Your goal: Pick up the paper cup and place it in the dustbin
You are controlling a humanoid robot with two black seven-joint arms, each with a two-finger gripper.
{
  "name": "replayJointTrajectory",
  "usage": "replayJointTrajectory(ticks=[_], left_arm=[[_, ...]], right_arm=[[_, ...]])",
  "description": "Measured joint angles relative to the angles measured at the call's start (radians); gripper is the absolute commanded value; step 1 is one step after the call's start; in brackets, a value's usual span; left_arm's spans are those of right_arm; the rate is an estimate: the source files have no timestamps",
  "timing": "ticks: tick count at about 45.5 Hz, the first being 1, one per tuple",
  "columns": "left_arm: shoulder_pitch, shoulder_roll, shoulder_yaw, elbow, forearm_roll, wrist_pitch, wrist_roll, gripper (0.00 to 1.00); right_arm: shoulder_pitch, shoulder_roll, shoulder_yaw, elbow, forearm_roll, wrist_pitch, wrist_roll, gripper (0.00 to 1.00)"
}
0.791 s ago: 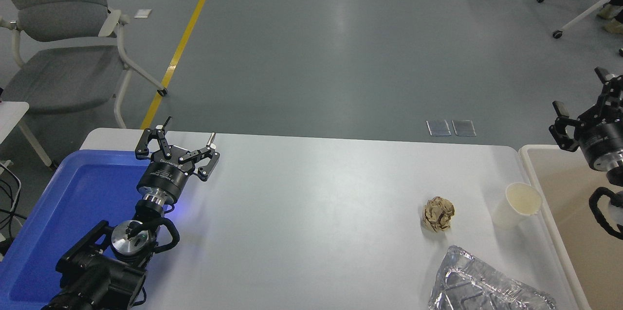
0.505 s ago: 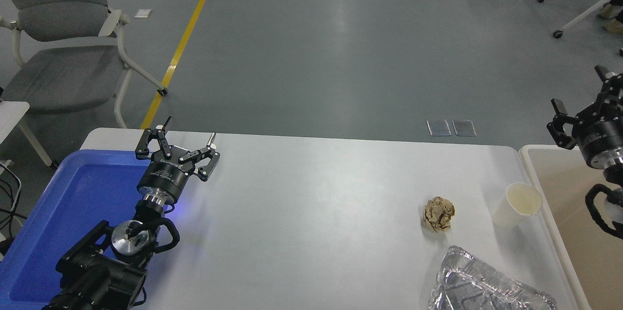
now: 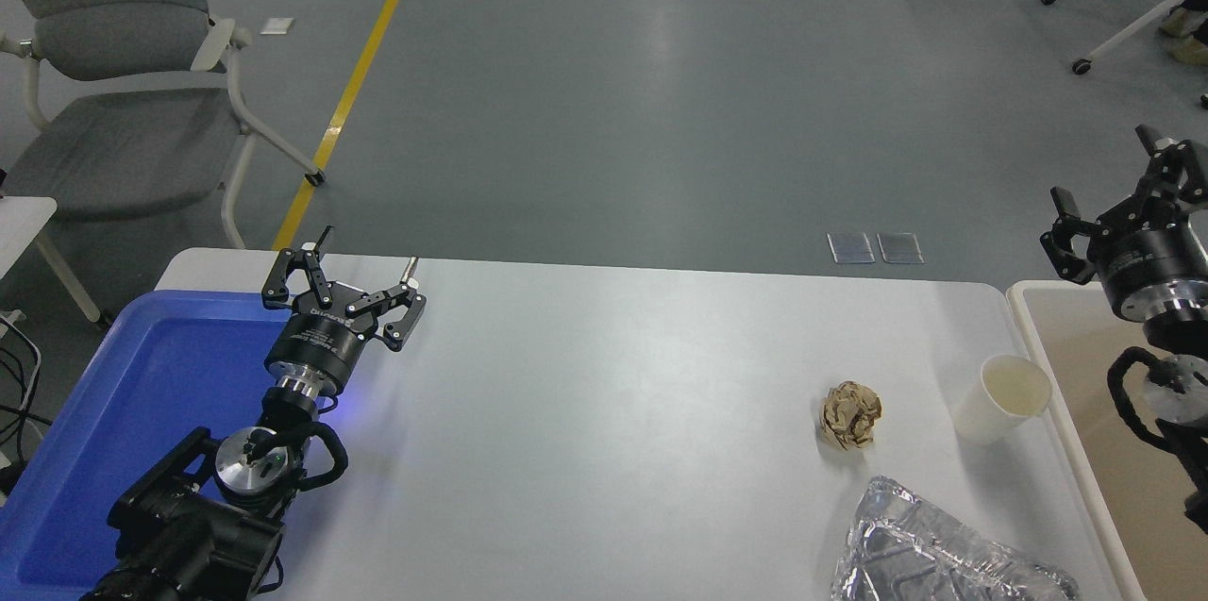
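The paper cup (image 3: pixel 1000 398), cream-white, stands upright near the table's right edge. Right of it the beige dustbin (image 3: pixel 1095 488) lies along the right edge, only partly in view. My right gripper (image 3: pixel 1106 175) is open and empty, held in the air above the dustbin's far left corner, behind and to the right of the cup. My left gripper (image 3: pixel 363 263) is open and empty, parked at the lower left over the table's far left part.
A crumpled brown paper ball (image 3: pixel 849 415) lies left of the cup. A crushed foil tray (image 3: pixel 930 554) sits at the front right. A blue tray (image 3: pixel 142 403) is at the left edge. A grey chair (image 3: pixel 123 82) stands beyond the table.
My right gripper has moved left and a little up, coming further into view. The cup, the paper ball and the left arm have not moved.
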Motion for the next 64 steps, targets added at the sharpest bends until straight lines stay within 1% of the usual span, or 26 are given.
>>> replayJointTrajectory(ticks=[8,20,28,35,44,45,47,54,59,64], left_arm=[[0.0,0.0,0.0,0.0,0.0,0.0,0.0,0.99],[0.0,0.0,0.0,0.0,0.0,0.0,0.0,0.99],[0.0,0.0,0.0,0.0,0.0,0.0,0.0,0.99],[0.0,0.0,0.0,0.0,0.0,0.0,0.0,0.99],[0.0,0.0,0.0,0.0,0.0,0.0,0.0,0.99],[0.0,0.0,0.0,0.0,0.0,0.0,0.0,0.99],[0.0,0.0,0.0,0.0,0.0,0.0,0.0,0.99],[0.0,0.0,0.0,0.0,0.0,0.0,0.0,0.99],[0.0,0.0,0.0,0.0,0.0,0.0,0.0,0.99],[0.0,0.0,0.0,0.0,0.0,0.0,0.0,0.99]], right_arm=[[0.01,-0.007,0.002,-0.009,0.001,-0.019,0.0,1.0],[-0.009,-0.086,-0.009,0.0,0.019,-0.035,-0.001,1.0],[-0.018,-0.189,-0.075,0.007,0.04,-0.041,-0.001,1.0],[-0.008,-0.298,-0.187,0.027,0.075,-0.043,-0.002,1.0],[0.066,-0.463,-0.403,0.062,0.096,-0.047,-0.004,1.0],[0.092,-0.502,-0.468,0.068,0.096,-0.047,-0.005,1.0],[0.109,-0.52,-0.505,0.072,0.095,-0.047,-0.006,1.0],[0.303,-0.636,-0.838,0.119,0.045,-0.038,-0.026,1.0],[0.452,-0.672,-1.052,0.139,-0.022,-0.034,-0.038,1.0],[0.595,-0.668,-1.25,0.152,-0.105,-0.031,-0.045,1.0]])
